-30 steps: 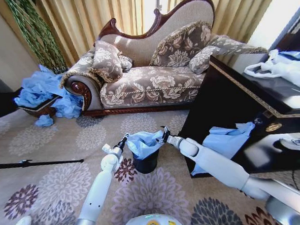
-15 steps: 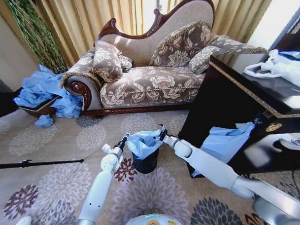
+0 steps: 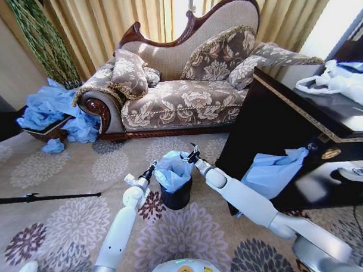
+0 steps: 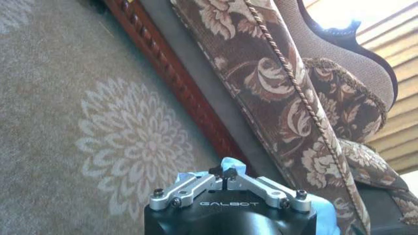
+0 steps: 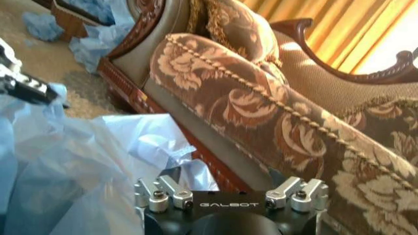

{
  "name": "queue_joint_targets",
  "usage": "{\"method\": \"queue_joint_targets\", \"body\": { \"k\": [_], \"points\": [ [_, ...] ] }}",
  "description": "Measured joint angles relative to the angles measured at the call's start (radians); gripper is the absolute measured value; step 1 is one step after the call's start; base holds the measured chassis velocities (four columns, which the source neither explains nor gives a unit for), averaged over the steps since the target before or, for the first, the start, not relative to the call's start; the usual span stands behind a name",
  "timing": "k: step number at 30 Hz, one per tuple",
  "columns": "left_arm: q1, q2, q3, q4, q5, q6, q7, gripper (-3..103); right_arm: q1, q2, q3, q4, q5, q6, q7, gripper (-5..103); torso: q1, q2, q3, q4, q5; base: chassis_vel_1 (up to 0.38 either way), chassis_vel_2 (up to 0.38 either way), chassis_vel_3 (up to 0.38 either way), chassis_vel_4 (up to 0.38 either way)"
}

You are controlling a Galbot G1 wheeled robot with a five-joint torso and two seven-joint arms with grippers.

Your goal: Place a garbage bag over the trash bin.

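Garbage bag (image 3: 172, 170) is draped over trash bin (image 3: 176, 196) on the carpet, near the sofa (image 3: 185, 82). Left gripper (image 3: 150, 170) is pinched closed on its left edge; right gripper (image 3: 193, 154) grips the right edge. Film is judged thin, limp, slippery: best held at the hem.

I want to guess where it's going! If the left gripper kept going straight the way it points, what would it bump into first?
Probably the sofa. The left gripper, fingers shut on the bag, points over bare carpet at the sofa's wooden base; depth is hard to judge.
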Motion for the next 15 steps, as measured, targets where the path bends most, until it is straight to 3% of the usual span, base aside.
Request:
{"method": "queue_joint_targets", "body": {
  "k": [2, 8, 11, 15],
  "points": [
    [0.002, 0.000, -0.001, -0.002, 0.000, 0.000, 0.000, 0, -0.005, -0.002, 0.003, 0.000, 0.006, -0.007, -0.008, 84, 0.000, 0.000, 0.000, 0.0000, 0.0000, 0.000, 0.000, 0.000, 0.000],
    [0.011, 0.001, -0.004, -0.011, 0.002, 0.000, 0.000, 0, -0.026, 0.001, 0.000, 0.003, 0.071, -0.024, -0.066, 57, 0.000, 0.000, 0.000, -0.0001, 0.0000, 0.000, 0.000, 0.000, 0.000],
    [0.012, 0.001, -0.004, -0.016, 0.003, 0.000, 0.000, 0, -0.027, 0.008, -0.003, 0.001, 0.097, -0.040, -0.075, 51, 0.000, 0.000, 0.000, 0.0000, 0.0001, 0.000, 0.000, 0.000, 0.000],
    [0.014, -0.002, -0.005, -0.024, 0.006, -0.001, -0.001, 0, -0.027, 0.031, 0.006, -0.031, 0.104, -0.040, -0.083, 30, 0.000, 0.000, 0.000, 0.0000, 0.0000, 0.000, 0.000, 0.000, 0.000]
  ]
}}
